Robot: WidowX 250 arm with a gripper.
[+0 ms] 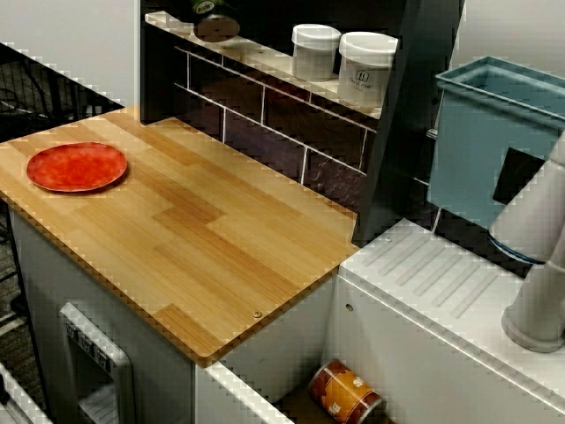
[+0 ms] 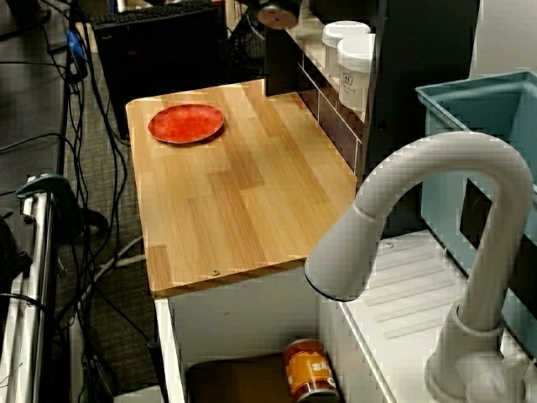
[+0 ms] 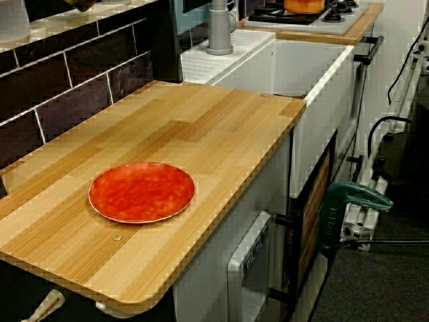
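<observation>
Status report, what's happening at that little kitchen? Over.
Hand barely in view. Round red plate flat on the wooden countertop. Orange-labelled can lying in the white sink.

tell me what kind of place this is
Probably a mock or toy kitchen: a wooden counter, a white sink with a faucet, and a stove beyond it.

One red plate (image 1: 77,166), two white jars (image 1: 315,51) (image 1: 366,69), one orange can (image 1: 344,393) — plus one faucet (image 2: 445,149) and one blue bin (image 1: 481,150).
</observation>
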